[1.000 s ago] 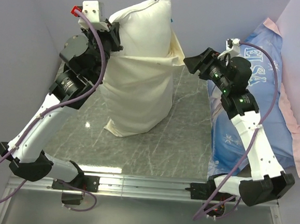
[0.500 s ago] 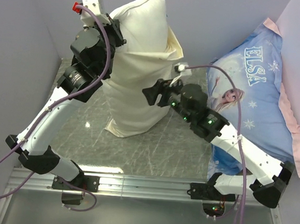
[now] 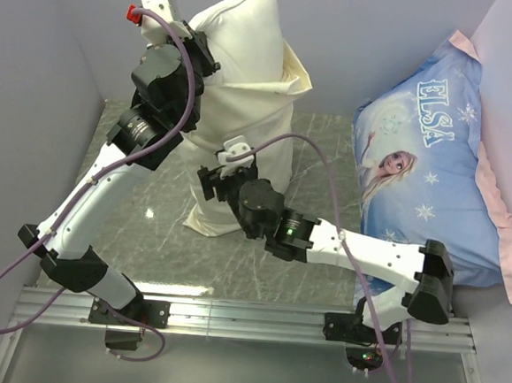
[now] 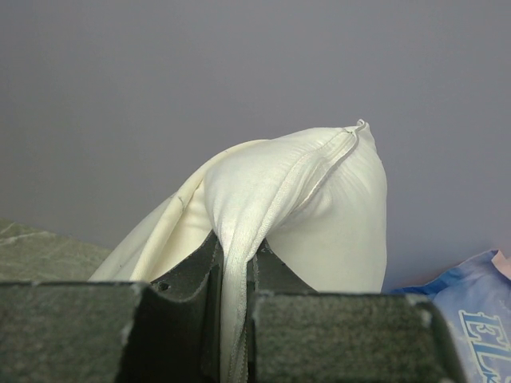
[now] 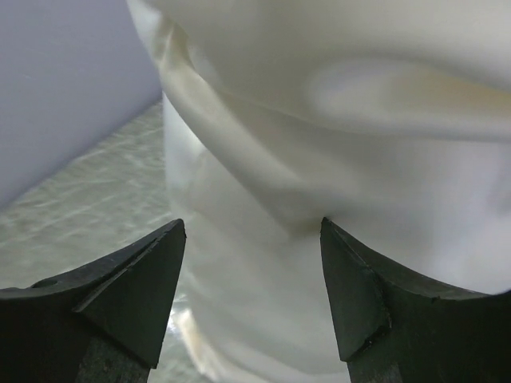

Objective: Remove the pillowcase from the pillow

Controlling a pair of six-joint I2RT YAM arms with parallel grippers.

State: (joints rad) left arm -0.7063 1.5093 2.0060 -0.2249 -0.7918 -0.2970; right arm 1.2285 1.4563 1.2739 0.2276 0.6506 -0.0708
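Right gripper [image 5: 251,239] open, jaws facing the lower pillowcase [image 5: 263,311], upright on the tabletop [image 3: 321,152]. Best pinch loose fabric only, then pull downward. Farther up, left gripper [image 4: 235,271] clenched on pillow [image 4: 319,207] top seam, anchoring it.

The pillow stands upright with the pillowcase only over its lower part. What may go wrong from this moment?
1. The left fingers pinch only a thin fold of the pillow near its top. A hard downward pull on the case may slip that fold free, and the upright pillow would probably topple.
2. The right fingers stand open right at the pillowcase. If they close too deep, they may catch the pillow inside as well, so both would move together.
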